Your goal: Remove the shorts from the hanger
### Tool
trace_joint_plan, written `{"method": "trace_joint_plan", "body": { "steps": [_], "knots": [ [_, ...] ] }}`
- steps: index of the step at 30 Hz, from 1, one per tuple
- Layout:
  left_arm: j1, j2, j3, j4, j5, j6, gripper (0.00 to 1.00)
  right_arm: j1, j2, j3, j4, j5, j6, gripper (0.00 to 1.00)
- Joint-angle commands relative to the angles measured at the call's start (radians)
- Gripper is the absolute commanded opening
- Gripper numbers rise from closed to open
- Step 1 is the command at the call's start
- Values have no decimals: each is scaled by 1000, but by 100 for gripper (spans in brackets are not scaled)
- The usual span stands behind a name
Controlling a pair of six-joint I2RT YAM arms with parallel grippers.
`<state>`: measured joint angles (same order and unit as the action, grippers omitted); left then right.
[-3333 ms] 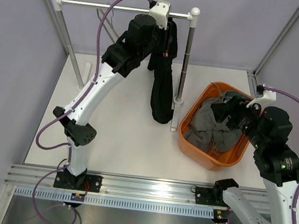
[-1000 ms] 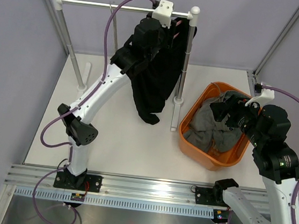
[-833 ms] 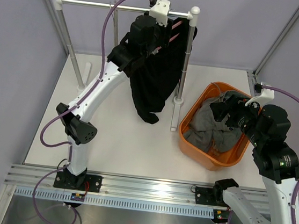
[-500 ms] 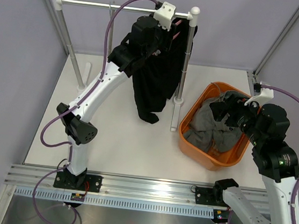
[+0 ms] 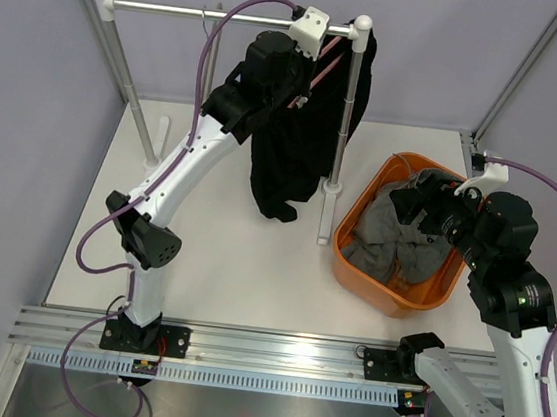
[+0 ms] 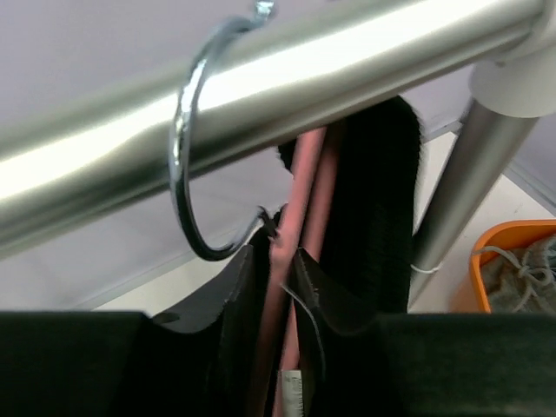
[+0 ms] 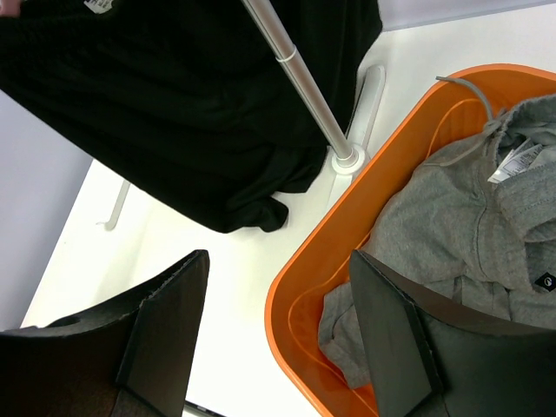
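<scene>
The black shorts (image 5: 296,140) hang from a pink hanger (image 5: 326,58) at the right end of the metal rail (image 5: 210,12). My left gripper (image 5: 309,71) is shut on the hanger's pink neck (image 6: 291,252), just below its chrome hook (image 6: 184,165). The hook crosses the rail (image 6: 347,65); I cannot tell whether it rests on it. The shorts' fabric (image 6: 382,200) drapes right of the hanger. My right gripper (image 5: 412,199) is open and empty above the orange basket's rim; in the right wrist view (image 7: 278,330) the shorts (image 7: 174,104) show ahead.
An orange basket (image 5: 344,266) holding a grey hoodie (image 5: 397,232) stands right of the rack's upright post (image 5: 345,116). The post's foot (image 7: 346,159) stands just beside the basket rim (image 7: 304,261). Purple walls close in on three sides.
My left gripper has carried the hanger and shorts rightward along the rail, up against the right post. The shorts now hang wider than at first. The right arm has barely moved.
</scene>
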<state>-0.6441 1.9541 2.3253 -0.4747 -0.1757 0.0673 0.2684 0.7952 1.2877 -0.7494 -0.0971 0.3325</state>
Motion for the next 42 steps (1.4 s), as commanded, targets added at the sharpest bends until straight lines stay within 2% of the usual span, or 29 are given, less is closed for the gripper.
{"method": "trace_joint_plan", "body": {
  "steps": [1, 7, 21, 27, 34, 39, 42],
  "knots": [
    [3, 6, -3, 5, 10, 3, 18, -1, 1, -1, 36, -13, -3, 74],
    [3, -4, 8, -4, 34, 6, 0, -1, 1, 1, 35, -15, -3, 74],
    [3, -147, 55, -67, 71, -18, 0, -1, -1, 12, 35, -10, -7, 74],
    [3, -214, -52, -48, 62, -3, 0, -1, 4, 22, 36, -21, 0, 74],
    [1, -236, -55, -107, 68, -11, 0, -1, -2, 22, 27, -19, -3, 74],
    [1, -254, -35, -237, 58, -26, 0, -1, 13, 24, 22, -52, -7, 74],
    [-5, -305, -90, -301, 45, -47, 0, 0, 41, 30, 19, -90, -7, 70]
  ]
}}
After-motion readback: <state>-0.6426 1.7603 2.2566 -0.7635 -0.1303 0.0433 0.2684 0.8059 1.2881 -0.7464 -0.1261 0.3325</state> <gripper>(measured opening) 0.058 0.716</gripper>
